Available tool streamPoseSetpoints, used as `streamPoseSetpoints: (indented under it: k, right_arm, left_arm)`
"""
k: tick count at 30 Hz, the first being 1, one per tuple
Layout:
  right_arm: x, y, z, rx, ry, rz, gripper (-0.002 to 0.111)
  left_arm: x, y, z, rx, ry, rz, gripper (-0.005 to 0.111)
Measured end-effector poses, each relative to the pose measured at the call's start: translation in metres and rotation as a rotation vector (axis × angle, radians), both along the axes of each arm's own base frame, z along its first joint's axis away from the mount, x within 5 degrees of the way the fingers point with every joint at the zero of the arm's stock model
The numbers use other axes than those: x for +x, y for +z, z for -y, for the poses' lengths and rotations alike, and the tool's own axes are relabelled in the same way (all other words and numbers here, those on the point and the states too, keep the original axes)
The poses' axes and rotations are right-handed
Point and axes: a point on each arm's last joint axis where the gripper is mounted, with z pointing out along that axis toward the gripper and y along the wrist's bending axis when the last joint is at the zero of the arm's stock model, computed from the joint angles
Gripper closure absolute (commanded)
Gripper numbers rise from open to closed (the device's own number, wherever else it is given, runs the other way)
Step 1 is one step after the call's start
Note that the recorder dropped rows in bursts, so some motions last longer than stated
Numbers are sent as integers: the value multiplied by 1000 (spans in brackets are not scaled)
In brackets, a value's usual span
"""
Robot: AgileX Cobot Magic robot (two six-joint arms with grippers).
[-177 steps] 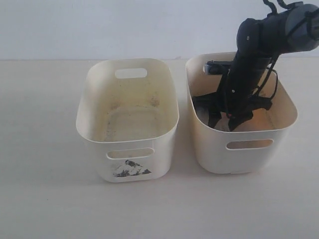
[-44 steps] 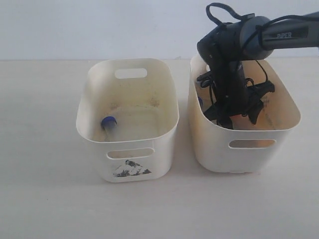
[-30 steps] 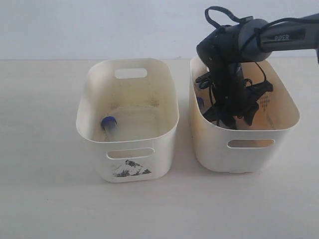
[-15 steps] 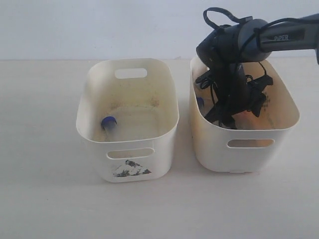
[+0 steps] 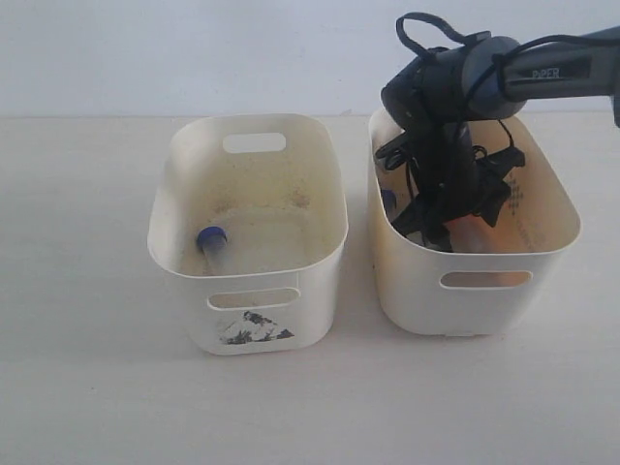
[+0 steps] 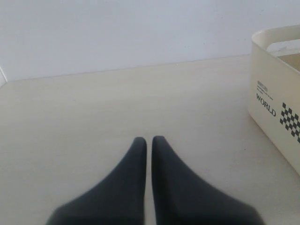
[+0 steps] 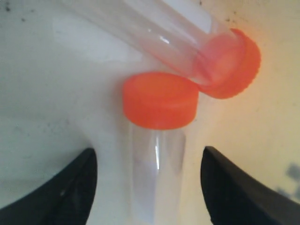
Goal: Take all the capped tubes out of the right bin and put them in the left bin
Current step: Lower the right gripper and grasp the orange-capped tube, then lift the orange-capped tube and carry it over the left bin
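Observation:
Inside the right bin (image 5: 412, 291) my right gripper (image 5: 453, 229) hangs low and open. Its fingers straddle a clear tube with an orange-red cap (image 7: 158, 100) lying on the bin floor, with a gap on each side of the tube. A second orange-capped tube (image 7: 229, 63) lies slanted against that cap. An orange glow (image 5: 481, 235) and a blue cap (image 5: 388, 199) show beside the arm. One blue-capped tube (image 5: 211, 238) lies in the left bin (image 5: 174, 271), the one with the torn sticker (image 5: 254, 328). My left gripper (image 6: 149, 140) is shut and empty above the table.
The two bins stand side by side with a narrow gap between them. The left wrist view catches a cream bin wall with black "WORLD" and checker print (image 6: 276, 105) off to one side. Pale tabletop (image 5: 87, 368) surrounds both bins.
Since the earliest frame a blue-capped tube has appeared in the left bin. Over the last second my right gripper has sunk slightly deeper in the right bin; the bin shifted a little.

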Motion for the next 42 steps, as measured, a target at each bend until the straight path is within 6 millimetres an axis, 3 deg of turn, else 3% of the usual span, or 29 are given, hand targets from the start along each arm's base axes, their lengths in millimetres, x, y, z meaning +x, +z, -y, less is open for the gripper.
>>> streamPoseSetpoints:
  k: [2,4,8,14,19,22,27,31,34,37,42]
  right_arm:
    - [1,-2,0,-6,-3,-10,53]
    - [0,-3,0,-6,-7,-14,67]
    - [-1,-6,0,-12,-13,-35,108]
    - [-2,-5,2,-35,-17,-42,108]
    - [-5,10,0,2,-34,-15,108]
    - [-6,38,-1,45,-34,61,108]
    - [-12,102,-1,140,-20,253,108]
    - [-26,153,-2,259,-29,380,108]
    - [-41,185,-13,411,-31,456,108]
    - [-54,208,-33,590,11,503,108]
    - [-66,220,-73,833,69,520,108]
  left_arm:
    - [0,0,0,0,0,0,102]
    - [0,0,0,0,0,0,102]
    - [0,0,0,0,0,0,102]
    - [0,0,0,0,0,0,102]
    - [0,0,0,0,0,0,102]
    - [0,0,0,0,0,0,102]
    - [0,0,0,0,0,0,102]
    - [0,0,0,0,0,0,102]
    - [0,0,0,0,0,0,102]
    - [0,0,0,0,0,0,102]
    - [0,0,0,0,0,0,102]
